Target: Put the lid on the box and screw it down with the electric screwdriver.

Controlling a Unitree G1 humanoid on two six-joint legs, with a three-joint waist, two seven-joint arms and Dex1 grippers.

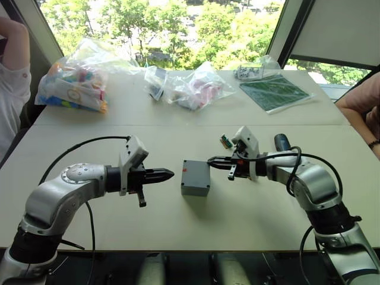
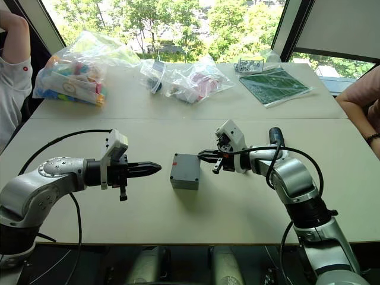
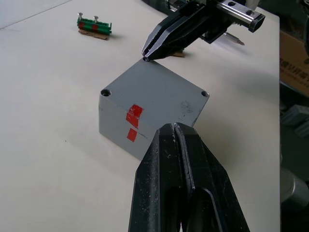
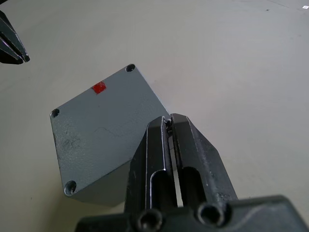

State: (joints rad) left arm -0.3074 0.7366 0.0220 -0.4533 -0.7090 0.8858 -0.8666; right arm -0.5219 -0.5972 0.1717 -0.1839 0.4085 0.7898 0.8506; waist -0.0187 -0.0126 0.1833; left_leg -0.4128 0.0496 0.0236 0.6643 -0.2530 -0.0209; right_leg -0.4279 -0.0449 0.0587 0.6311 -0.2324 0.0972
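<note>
Both grippers point at the box (image 1: 195,177) mid-table with fingers pressed together: left gripper (image 1: 167,174) empty just short of it, right gripper (image 1: 212,161) holding a small screw at its far corner. The left wrist view reveals the lid (image 3: 159,92) already seated, red marks on the side, and a green part (image 3: 94,26) beyond. The screwdriver (image 1: 282,142) lies behind the right arm.

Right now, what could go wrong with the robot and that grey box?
The lid sits on the box with empty corner holes, so a nudge might shift it. The right gripper is shut at one corner and could push it. The electric screwdriver lies behind the right arm, which could knock it.
</note>
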